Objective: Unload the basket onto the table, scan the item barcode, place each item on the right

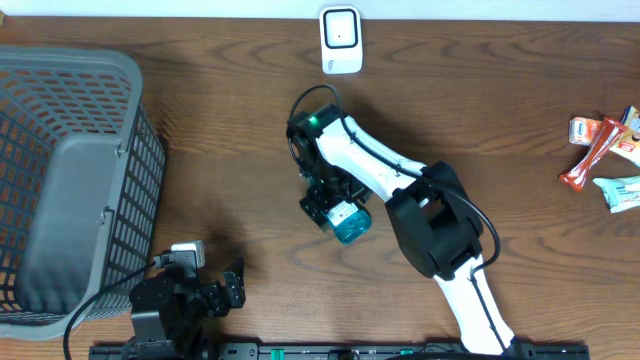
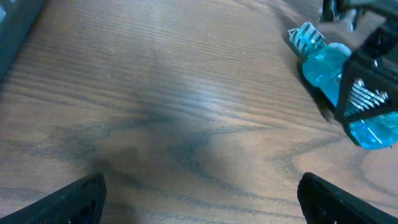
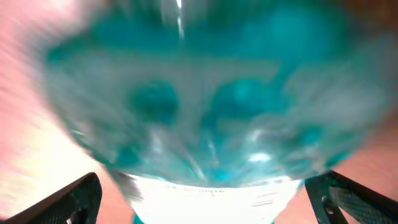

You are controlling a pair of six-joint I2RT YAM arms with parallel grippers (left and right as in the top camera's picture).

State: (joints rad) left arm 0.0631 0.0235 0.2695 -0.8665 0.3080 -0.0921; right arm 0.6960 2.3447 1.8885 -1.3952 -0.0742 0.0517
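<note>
Two arms work over a brown wooden table (image 1: 230,130). Nearest the robot's base, the left gripper (image 2: 199,185) hovers low at the front left, its fingers spread wide with only bare wood between them.

A little further in, near the middle of the table, the right arm bends back on itself so that the right gripper (image 3: 202,196) points toward the base, with the blue item (image 1: 350,224) in front of it. In the right wrist view the blue item fills the space between the fingers, which stand far apart at the lower corners. The picture is too blurred to show whether they press on it or stand clear. From the left wrist view a black part of that gripper crosses the blue body, and a ribbed blue cap (image 2: 306,37) shows at its far end.

A grey mesh basket (image 1: 70,65) stands on the left side. Some wrapped snack bars (image 1: 600,145) lie at the right edge. Farthest away, at the back edge, sits the white scanner (image 1: 340,40), well apart from the item.
</note>
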